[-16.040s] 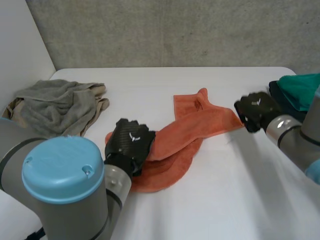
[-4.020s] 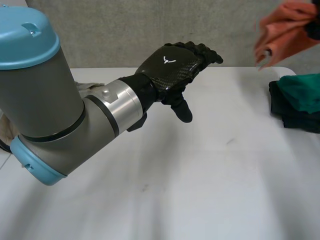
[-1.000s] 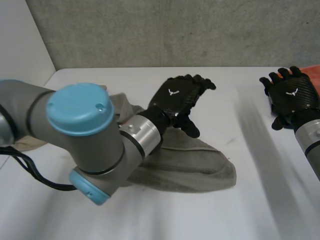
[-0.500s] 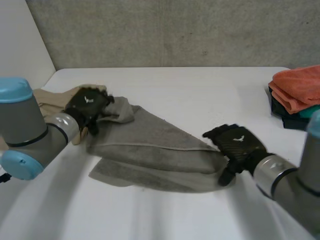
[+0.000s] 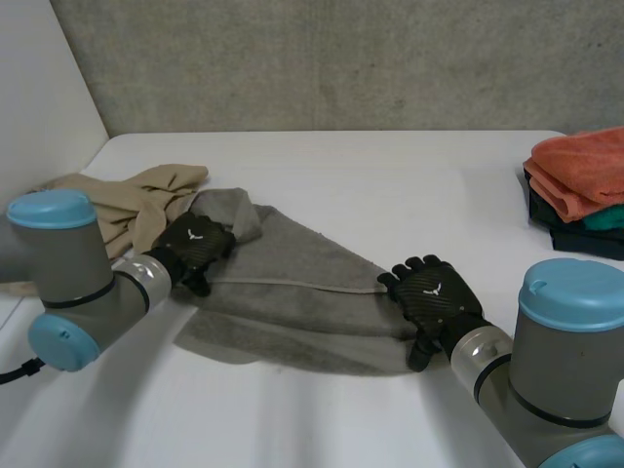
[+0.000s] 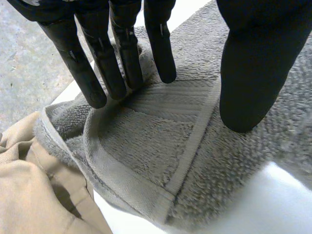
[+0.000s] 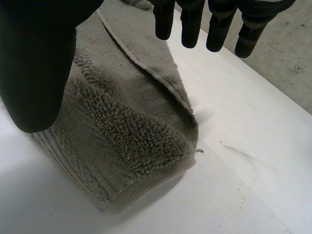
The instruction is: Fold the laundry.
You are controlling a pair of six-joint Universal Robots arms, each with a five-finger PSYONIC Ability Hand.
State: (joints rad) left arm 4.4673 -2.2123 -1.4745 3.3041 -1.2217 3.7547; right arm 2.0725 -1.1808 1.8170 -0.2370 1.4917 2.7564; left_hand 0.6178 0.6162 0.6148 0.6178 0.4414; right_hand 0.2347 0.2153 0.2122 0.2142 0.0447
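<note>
1. Grey towel (image 5: 292,297): lies rumpled and partly doubled over on the white bench (image 5: 409,185), stretched lengthways between the two hands. Not yet squared up, so the fold looks barely begun.
2. Left hand (image 5: 195,249): at the towel's end nearest the beige garment. Fingers (image 6: 124,53) straight, thumb held wide, tips resting on the hemmed band close to a corner, nothing pinched. Probably set there to find that corner.
3. Right hand (image 5: 431,297): at the towel's opposite end, over its doubled corner. Fingers straight and spread from the thumb, gripping nothing. I cannot tell whether it touches the pile.
4. Beige garment (image 5: 127,200): bunched just beside the towel, touching the end under the left hand. Presumably waiting its turn.
5. Folded stack (image 5: 580,185): orange piece on teal and dark ones, well apart from the towel, past its right-hand end. Finished work kept clear.
</note>
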